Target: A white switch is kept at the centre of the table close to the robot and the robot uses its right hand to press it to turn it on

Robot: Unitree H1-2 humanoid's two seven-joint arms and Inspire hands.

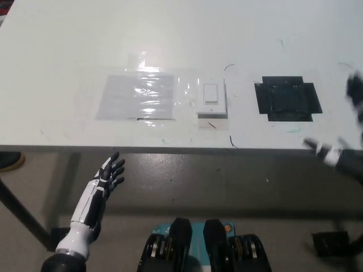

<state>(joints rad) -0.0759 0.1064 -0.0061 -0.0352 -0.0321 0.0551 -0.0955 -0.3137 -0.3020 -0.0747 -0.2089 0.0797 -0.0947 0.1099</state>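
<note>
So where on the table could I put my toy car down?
The whole far half of the table is bare. There is also bare room at the left end, left of the shiny clear tape patch. The near strip is crowded: tape patch, white switch, then the black tape square, with the blurred right hand beside it.

Brightly lit from above; glare on the clear film mid-desk; motion-blurred right hand at the right edge.

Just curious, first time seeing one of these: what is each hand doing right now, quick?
Left hand: open, holding nothing, below the table edge.
Right hand: blurred at the right border, but open; not on the switch.
</note>
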